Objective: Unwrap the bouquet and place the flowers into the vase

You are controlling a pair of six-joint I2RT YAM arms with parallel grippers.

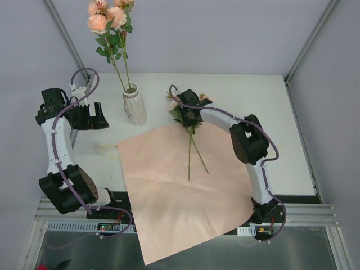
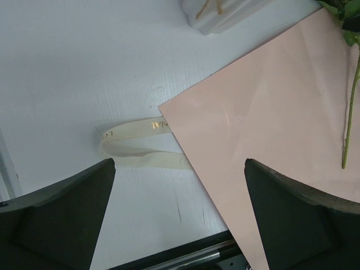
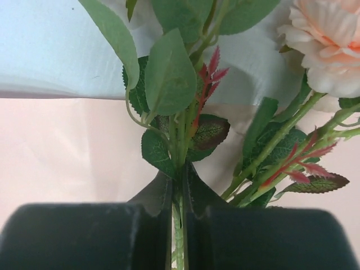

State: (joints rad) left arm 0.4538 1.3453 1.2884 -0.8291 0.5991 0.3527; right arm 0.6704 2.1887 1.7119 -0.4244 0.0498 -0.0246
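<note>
The bouquet is undone: its pink paper [image 1: 180, 197] lies flat on the table. The white ribbed vase [image 1: 135, 107] stands at the back left with some of the flowers [image 1: 107, 19] upright in it. Two more flower stems [image 1: 191, 154] lie on the paper. My right gripper [image 1: 190, 125] is shut on one green stem [image 3: 179, 149] just below its leaves, the jaws [image 3: 179, 181] pressed tight on it. A second stem [image 3: 270, 149] and a peach bloom [image 3: 332, 39] lie beside it. My left gripper [image 1: 100, 117] hovers left of the vase, open [image 2: 180, 164] and holding nothing.
A cream ribbon [image 2: 135, 143] lies loose on the white table by the paper's left corner [image 1: 107, 149]. The vase base [image 2: 225, 14] shows at the top of the left wrist view. The paper [image 2: 270, 112] hangs over the table's near edge. Grey walls enclose the table.
</note>
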